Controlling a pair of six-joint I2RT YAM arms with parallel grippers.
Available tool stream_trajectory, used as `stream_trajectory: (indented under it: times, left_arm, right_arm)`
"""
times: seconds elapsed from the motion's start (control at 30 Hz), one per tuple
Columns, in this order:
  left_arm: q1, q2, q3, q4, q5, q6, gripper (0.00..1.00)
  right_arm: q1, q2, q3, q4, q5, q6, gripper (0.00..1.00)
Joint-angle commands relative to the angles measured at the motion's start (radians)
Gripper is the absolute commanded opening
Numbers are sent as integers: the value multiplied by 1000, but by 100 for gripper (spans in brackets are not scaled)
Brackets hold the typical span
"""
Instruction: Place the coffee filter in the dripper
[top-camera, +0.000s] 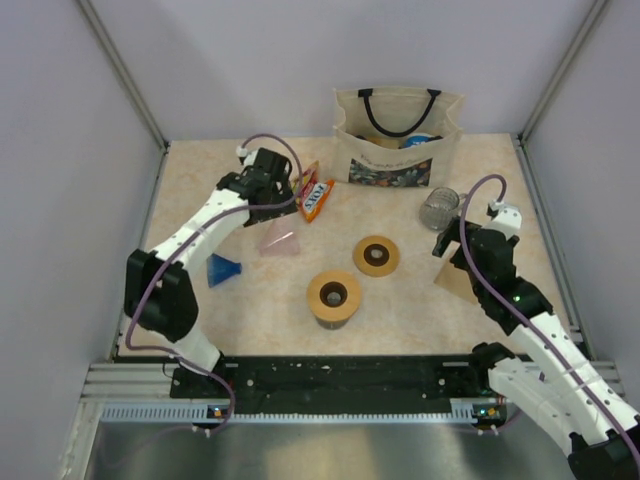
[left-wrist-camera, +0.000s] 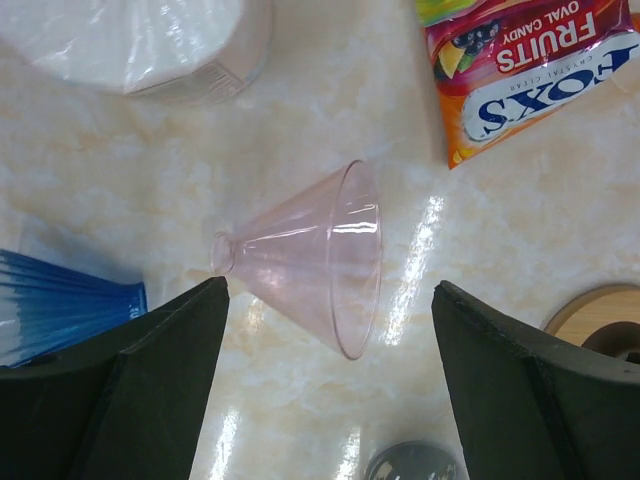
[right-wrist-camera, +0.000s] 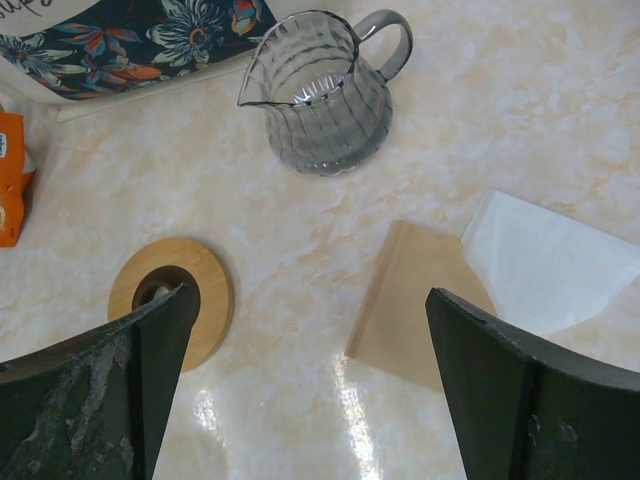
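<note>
1. Coffee filters. A brown paper filter (right-wrist-camera: 415, 310) lies flat on the table (top-camera: 500, 170), at the right side of the work area. A white filter (right-wrist-camera: 555, 265) lies against its right edge and overlaps that edge slightly. Neither filter is in a dripper, and neither is touched by a gripper.

2. Right gripper. The right gripper (right-wrist-camera: 308, 295) hangs above the table with its fingers spread wide and nothing between them. In the right wrist view, the brown filter sits just inside the right-hand finger. A flat wooden ring (right-wrist-camera: 218, 300) sits partly behind the left-hand finger.

3. Drippers. A clear pink dripper (left-wrist-camera: 310, 260) lies on its side left of centre, well apart from the filters. Its wide mouth faces the candy packet side of the table. A blue dripper (left-wrist-camera: 60, 300) lies just beside the pink dripper's narrow end.

4. Left gripper. The left gripper (left-wrist-camera: 330, 288) hovers over the pink dripper with its fingers spread to either side. It holds nothing, and no contact with the dripper is visible.

5. Surrounding items.
- A glass carafe (right-wrist-camera: 320, 100) stands upright beyond the filters.
- A floral tote bag (top-camera: 398, 135) stands at the far edge of the table.
- An orange candy packet (left-wrist-camera: 530, 70) lies near the pink dripper.
- A white wrapped pack (left-wrist-camera: 140, 40) lies near the pink dripper.
- A taller wooden stand (top-camera: 333, 295) sits near the table's centre.
</note>
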Motion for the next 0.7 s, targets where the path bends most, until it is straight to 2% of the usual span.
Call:
stream_trajectory:
  times: [0.0, 0.2, 0.3, 0.4, 0.67]
  left_arm:
    - [-31, 155, 152, -154, -32, 26, 86]
    - [-65, 275, 256, -248, -134, -7, 80]
    - [-71, 290, 261, -263, -165, -18, 77]
    - [-71, 315, 262, -292, -187, -29, 69]
    - [-73, 359, 266, -303, -197, -21, 58]
  right_arm:
    - [-5, -4, -2, 38, -14, -21, 99]
    - [-5, -4, -5, 47, -40, -22, 98]
    - [-4, -2, -10, 51, -54, -24, 98]
    - [-4, -4, -8, 51, -50, -26, 98]
    - [-5, -11, -7, 52, -40, -24, 98]
